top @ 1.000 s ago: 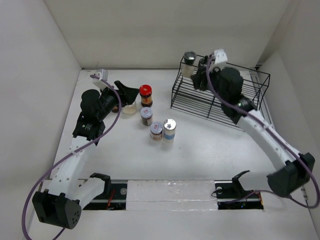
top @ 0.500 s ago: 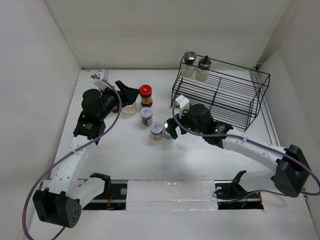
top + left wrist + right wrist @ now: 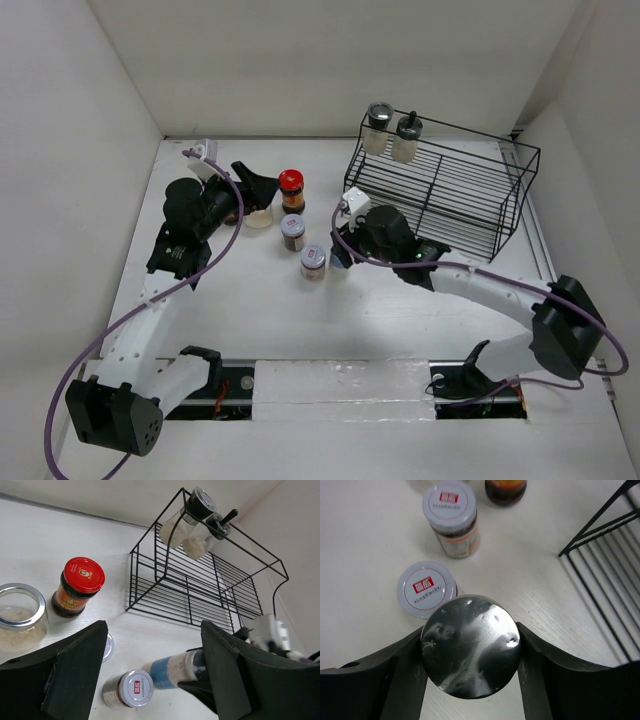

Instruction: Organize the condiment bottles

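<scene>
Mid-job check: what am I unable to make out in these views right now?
- Silver-capped, blue-labelled shaker: right gripper covers it in the top view; in the right wrist view its cap hides its body.
- Clear glass jar with silver rim: cut off by the left wrist view's left edge; contact with the left gripper unclear.
- Small white-lidded jar: lid print too small in the top view.

Overhead plus close wrist views, apparently sharing jars [image 3: 313, 262].
</scene>
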{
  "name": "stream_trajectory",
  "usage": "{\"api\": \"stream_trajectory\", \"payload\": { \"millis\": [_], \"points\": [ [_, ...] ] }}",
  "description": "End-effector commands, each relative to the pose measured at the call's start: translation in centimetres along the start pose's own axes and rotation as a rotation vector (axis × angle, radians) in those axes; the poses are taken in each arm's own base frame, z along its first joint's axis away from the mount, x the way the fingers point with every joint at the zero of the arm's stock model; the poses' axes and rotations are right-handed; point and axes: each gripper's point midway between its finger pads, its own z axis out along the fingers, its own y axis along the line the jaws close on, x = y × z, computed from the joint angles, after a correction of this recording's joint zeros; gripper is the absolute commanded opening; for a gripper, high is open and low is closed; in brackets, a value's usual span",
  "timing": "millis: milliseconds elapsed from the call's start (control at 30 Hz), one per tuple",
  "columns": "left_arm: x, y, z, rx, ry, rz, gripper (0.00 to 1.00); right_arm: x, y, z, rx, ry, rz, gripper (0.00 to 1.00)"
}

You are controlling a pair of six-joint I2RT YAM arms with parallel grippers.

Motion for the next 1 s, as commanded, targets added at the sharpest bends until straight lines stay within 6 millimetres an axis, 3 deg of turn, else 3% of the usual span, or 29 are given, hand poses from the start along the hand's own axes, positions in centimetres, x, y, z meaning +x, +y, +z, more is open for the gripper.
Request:
{"api": "stream_trajectory", "payload": {
  "millis": [0, 33, 100, 133, 200, 233, 267, 367, 433, 467, 533, 567, 700, 800, 967],
  "points": [
    [-1.1, -1.6, -0.3, 0.060, -0.036, 0.026, 0.71, -11.0, -0.5, -4.6, 0.043, -0.347, 0.003, 0.59],
    [-1.1, -1.6, -0.3, 0.060, -0.036, 0.016, 0.71, -13.5, -0.7, -6.6, 0.054, -0.416, -0.016, 0.59],
    [-1.1, -1.6, -0.3, 0.060, -0.036, 0.016, 0.71, -16.3, -2.3, -9.0, 0.105, -0.489, -0.017, 0.57],
    [-0.9, -1.4, 0.0, 0.055, -0.028, 0.013, 0.71, -19.0, -3.1, -11.3, 0.130, -0.565, -0.003, 0.55],
    [-0.7, -1.2, 0.2, 0.050, -0.020, 0.011, 0.71, -21.5, -4.8, -13.7, 0.176, -0.633, -0.012, 0.55],
    [-0.6, -1.3, 0.1, 0.060, -0.013, 0.011, 0.71, -22.4, -6.9, -14.6, 0.230, -0.655, -0.013, 0.55],
    [-0.6, -1.3, 0.1, 0.060, -0.013, 0.011, 0.71, -24.6, -8.3, -16.7, 0.283, -0.711, -0.012, 0.55],
    [-1.0, -1.7, -0.1, 0.070, -0.028, 0.016, 0.71, -27.7, -13.7, -19.9, 0.437, -0.769, 0.003, 0.55],
    [-0.9, -1.4, -0.1, 0.057, -0.026, 0.013, 0.71, -28.8, -16.3, -21.2, 0.494, -0.786, 0.003, 0.55],
    [-0.8, -1.5, -0.1, 0.065, -0.021, 0.014, 0.71, -28.7, -18.9, -22.1, 0.558, -0.778, 0.007, 0.55],
    [-0.8, -1.5, -0.1, 0.065, -0.021, 0.014, 0.71, -29.7, -21.5, -22.3, 0.605, -0.761, 0.008, 0.55],
    [-0.8, -1.5, -0.1, 0.065, -0.021, 0.014, 0.71, -29.5, -23.8, -22.9, 0.653, -0.742, 0.012, 0.55],
    [-0.7, -1.3, -0.1, 0.051, -0.019, 0.011, 0.71, -29.1, -28.9, -22.0, 0.695, -0.651, 0.032, 0.56],
    [-0.7, -1.2, -0.1, 0.051, -0.020, 0.020, 0.71, -28.5, -30.8, -21.6, 0.689, -0.624, 0.038, 0.56],
    [-0.7, -1.2, -0.1, 0.052, -0.019, 0.020, 0.71, -27.2, -31.9, -19.5, 0.612, -0.583, 0.085, 0.56]
  ]
}}
